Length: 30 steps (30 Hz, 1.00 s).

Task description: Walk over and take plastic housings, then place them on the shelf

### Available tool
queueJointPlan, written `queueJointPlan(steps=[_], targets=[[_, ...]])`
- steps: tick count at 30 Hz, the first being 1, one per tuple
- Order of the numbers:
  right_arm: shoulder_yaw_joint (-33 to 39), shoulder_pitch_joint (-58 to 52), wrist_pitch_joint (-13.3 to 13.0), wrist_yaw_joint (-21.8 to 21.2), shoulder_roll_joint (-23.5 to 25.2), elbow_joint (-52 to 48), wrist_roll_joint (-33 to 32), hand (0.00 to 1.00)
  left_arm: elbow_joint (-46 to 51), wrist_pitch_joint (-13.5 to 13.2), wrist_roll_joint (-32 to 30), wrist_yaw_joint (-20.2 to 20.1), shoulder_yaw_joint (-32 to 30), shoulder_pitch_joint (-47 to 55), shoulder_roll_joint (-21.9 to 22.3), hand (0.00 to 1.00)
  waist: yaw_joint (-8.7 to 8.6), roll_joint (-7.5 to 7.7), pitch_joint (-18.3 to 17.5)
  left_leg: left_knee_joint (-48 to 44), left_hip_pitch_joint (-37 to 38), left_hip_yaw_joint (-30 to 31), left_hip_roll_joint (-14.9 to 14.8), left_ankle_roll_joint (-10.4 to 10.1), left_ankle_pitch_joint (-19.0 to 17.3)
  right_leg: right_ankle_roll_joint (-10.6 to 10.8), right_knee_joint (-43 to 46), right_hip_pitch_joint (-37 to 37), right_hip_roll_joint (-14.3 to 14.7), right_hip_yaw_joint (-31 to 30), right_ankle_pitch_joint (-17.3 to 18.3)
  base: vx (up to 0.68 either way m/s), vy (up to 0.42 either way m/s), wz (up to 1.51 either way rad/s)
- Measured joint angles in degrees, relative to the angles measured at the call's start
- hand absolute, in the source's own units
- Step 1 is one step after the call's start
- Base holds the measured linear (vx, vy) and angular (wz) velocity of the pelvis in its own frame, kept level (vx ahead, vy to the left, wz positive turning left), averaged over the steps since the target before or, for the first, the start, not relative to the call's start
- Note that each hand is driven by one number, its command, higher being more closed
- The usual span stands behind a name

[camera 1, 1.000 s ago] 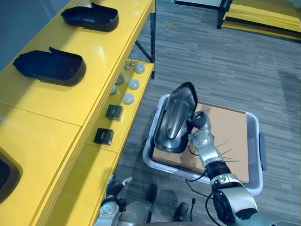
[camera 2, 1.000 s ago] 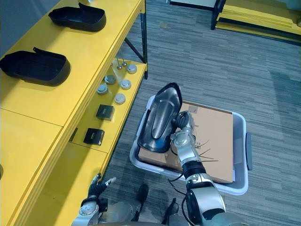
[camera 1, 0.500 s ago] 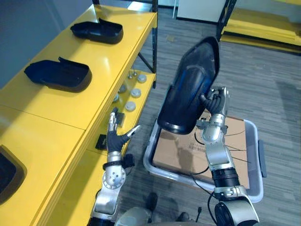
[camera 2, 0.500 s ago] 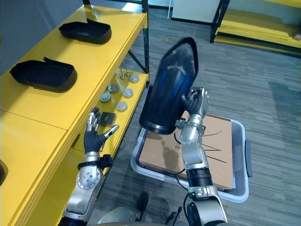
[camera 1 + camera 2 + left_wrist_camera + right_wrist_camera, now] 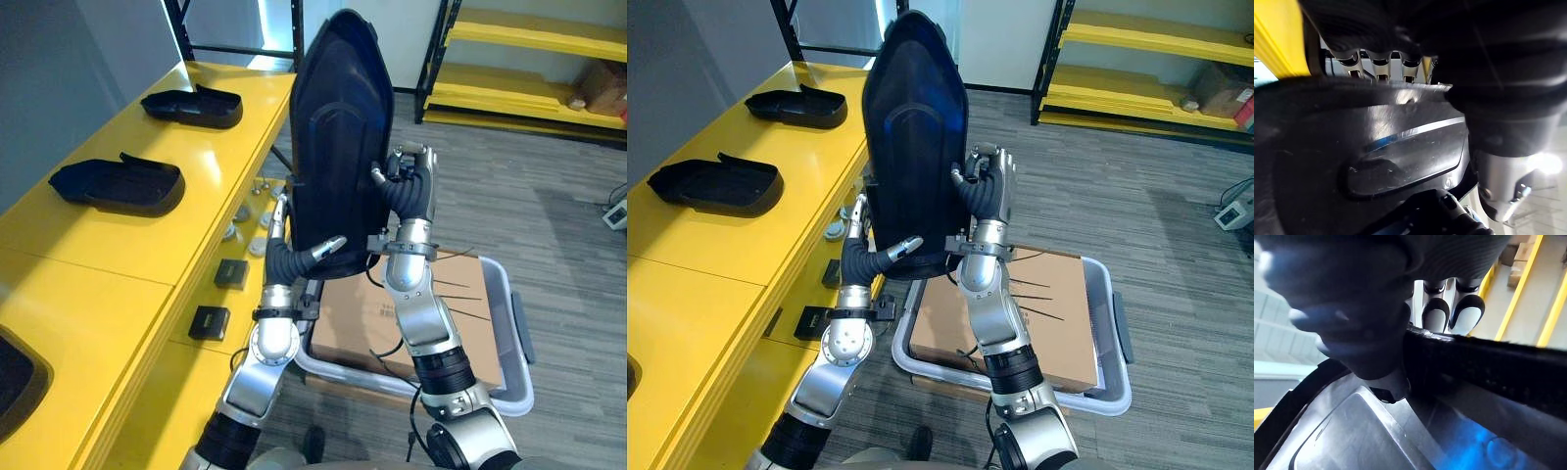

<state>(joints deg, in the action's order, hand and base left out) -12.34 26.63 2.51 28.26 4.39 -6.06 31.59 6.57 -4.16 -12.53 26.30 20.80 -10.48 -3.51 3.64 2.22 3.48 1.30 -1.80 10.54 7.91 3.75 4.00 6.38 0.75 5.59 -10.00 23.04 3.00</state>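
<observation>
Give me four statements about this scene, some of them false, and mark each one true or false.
1. The left robot hand and right robot hand both grip the black housing, held upright. True.
2. The housing rests in the grey bin. False: it is lifted clear of the bin, which holds cardboard.
3. Two other housings lie on the yellow shelf. True.
4. The small black boxes sit on the shelf's top. False: they sit on its lower level.

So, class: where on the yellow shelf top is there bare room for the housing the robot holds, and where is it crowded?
Widest bare patch for the held housing: the shelf top between the middle housing and the nearest housing. A narrower gap lies between the middle and far housing. Crowded: the lower shelf, with black boxes and round parts.
</observation>
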Motion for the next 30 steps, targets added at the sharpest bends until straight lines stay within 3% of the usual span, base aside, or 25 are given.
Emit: queueJointPlan(steps=[4,5,11,20,27,30], targets=[[-1.6,0.0,-0.9,-0.7,0.2,-0.1,-0.7,1.00,-2.9,1.8,0.2,0.1,0.3,0.0,0.0,1.00,-1.10,0.15,-1.2,0.1,0.0,0.0,0.0,0.0,0.0,0.0,-0.1,0.0,0.0,0.0,0.0,0.01,-0.015,0.00],[-1.7,-0.1,-1.4,-0.7,0.2,-0.2,-0.8,0.00,-2.9,2.0,0.4,0.2,0.3,0.0,0.0,1.00,-1.19,0.18,-1.3,0.1,0.0,-0.1,0.0,0.0,0.0,0.0,-0.1,0.0,0.0,0.0,0.0,0.00,-0.032,-0.01],[-2.0,-2.9,-3.9,-1.3,-1.0,-0.2,-6.4,0.00,-2.9,2.4,1.3,0.4,-0.8,-0.4,-0.2,1.00,-1.32,0.23,-1.6,0.1,0.2,-0.9,-0.1,0.0,0.0,-0.1,-0.5,0.1,0.1,-0.9,-0.4,-0.01,-0.015,-0.07],[-0.9,-4.3,-6.8,-7.3,-7.3,-0.2,-15.9,0.00,-2.9,2.7,1.2,-0.2,-3.1,-0.8,-1.4,1.00,-1.54,0.24,-1.6,0.1,0.3,-1.1,-0.1,0.0,0.0,-0.1,-0.7,0.2,0.1,-1.1,-0.8,-0.01,-0.004,-0.02],[7.8,-6.5,-11.1,-13.1,-13.7,-2.5,-25.2,0.00,-1.5,1.5,0.6,-3.9,-3.9,1.5,-0.4,1.00,-1.73,0.29,-1.6,0.2,0.3,-0.9,0.0,0.0,0.0,0.0,-0.7,0.2,0.0,-1.0,-0.9,0.00,0.000,0.00],[20.3,-9.1,-13.4,-13.4,-13.6,-4.6,-33.8,0.00,-1.3,0.1,0.4,-5.2,-6.0,4.5,0.6,1.00,-2.98,0.29,-1.6,0.3,0.3,-0.8,0.1,0.0,0.0,0.0,-0.8,0.1,0.0,-1.0,-0.8,0.00,0.000,0.01]])
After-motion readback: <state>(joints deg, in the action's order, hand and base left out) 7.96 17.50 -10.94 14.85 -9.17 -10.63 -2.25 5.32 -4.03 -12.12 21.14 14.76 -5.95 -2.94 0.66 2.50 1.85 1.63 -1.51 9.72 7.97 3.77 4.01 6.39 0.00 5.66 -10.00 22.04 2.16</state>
